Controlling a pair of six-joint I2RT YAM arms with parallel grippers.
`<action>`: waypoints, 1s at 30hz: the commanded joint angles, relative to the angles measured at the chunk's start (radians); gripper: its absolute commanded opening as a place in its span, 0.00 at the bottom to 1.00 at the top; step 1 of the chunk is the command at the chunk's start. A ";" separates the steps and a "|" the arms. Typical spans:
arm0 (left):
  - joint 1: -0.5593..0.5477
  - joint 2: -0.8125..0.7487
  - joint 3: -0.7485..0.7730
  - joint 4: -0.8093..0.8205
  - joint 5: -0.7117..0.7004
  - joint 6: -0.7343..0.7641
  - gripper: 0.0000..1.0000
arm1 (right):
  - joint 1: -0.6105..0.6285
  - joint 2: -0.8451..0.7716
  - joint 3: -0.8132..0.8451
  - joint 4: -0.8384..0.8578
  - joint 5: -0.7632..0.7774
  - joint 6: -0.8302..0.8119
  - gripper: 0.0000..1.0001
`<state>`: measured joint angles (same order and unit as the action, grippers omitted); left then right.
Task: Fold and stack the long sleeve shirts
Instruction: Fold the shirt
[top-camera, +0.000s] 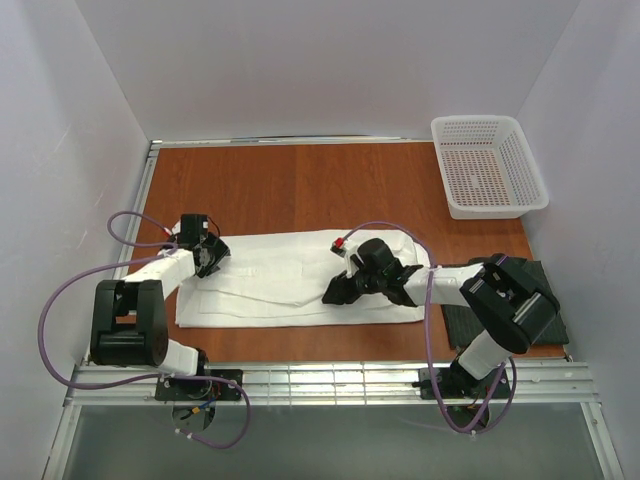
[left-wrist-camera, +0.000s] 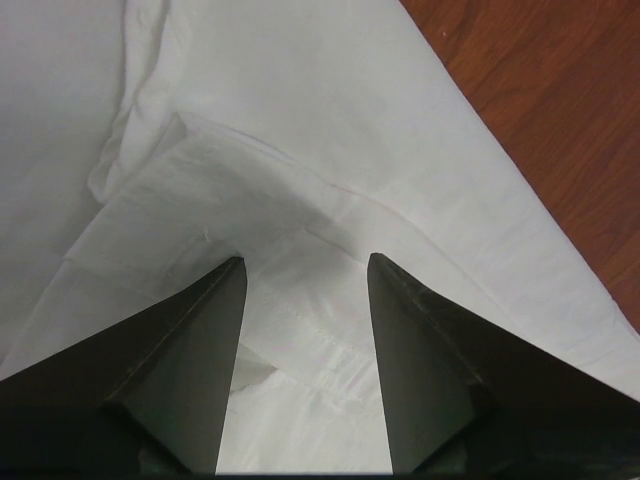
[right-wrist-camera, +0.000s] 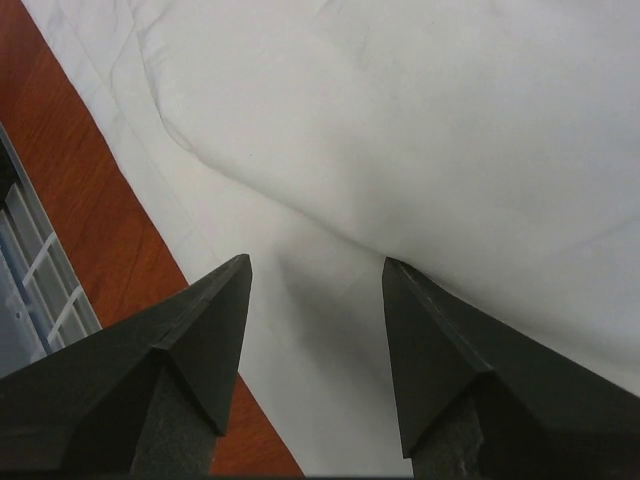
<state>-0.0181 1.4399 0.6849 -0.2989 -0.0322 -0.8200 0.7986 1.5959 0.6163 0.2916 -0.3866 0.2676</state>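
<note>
White shirt (top-camera: 290, 282) flat on table (top-camera: 260, 190), folded to long strip running left to right. Left gripper (left-wrist-camera: 305, 262) at strip's left end, fingers apart, nothing between, tips low over layered folds. Right gripper (right-wrist-camera: 315, 268) over right part near front edge, fingers apart, empty. Basket (top-camera: 490, 165) in far right corner, well apart from shirt. Dark patch (top-camera: 457, 326) under right arm; cannot tell what.
</note>
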 joint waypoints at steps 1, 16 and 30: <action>0.058 0.008 -0.028 0.006 -0.075 -0.045 0.47 | -0.044 -0.034 -0.050 0.093 -0.031 0.035 0.50; -0.291 -0.277 0.085 -0.033 0.103 0.104 0.56 | -0.154 -0.196 -0.037 0.099 -0.129 0.101 0.49; -0.655 -0.138 -0.076 0.176 0.212 0.007 0.12 | -0.151 0.039 0.011 0.334 -0.187 0.222 0.41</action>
<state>-0.6468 1.2900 0.6125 -0.1886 0.1551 -0.7998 0.6479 1.6024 0.6014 0.5262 -0.5438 0.4572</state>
